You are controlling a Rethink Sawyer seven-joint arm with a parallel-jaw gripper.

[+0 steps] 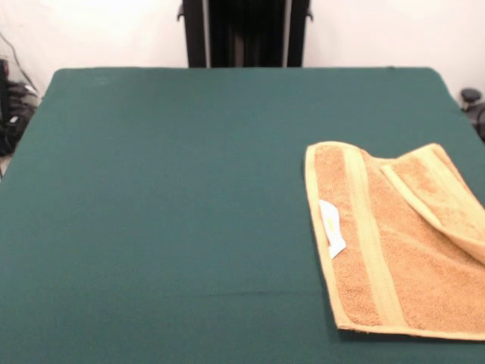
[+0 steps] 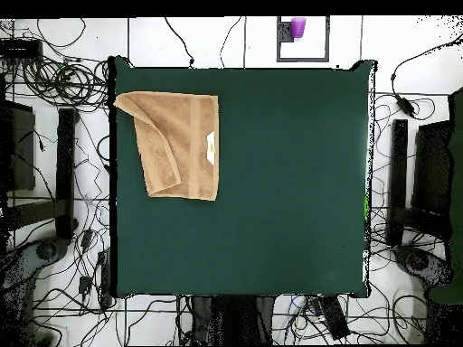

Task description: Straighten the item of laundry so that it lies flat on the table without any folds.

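The orange-tan terry towel (image 1: 402,243) lies at the near right of the dark green table (image 1: 174,205) in the front view. In the overhead view the towel (image 2: 176,143) lies at the table's (image 2: 289,199) upper left corner. A paler band runs along it, and a small white label (image 1: 331,227) lies on top near one hem. One corner is folded over onto the towel (image 1: 436,189). The gripper shows in neither view; only the black pedestal (image 1: 244,32) stands at the far side.
Cables and dark equipment lie on the floor around the table (image 2: 63,81). A purple cup (image 2: 297,27) stands on the floor beyond the table's edge in the overhead view.
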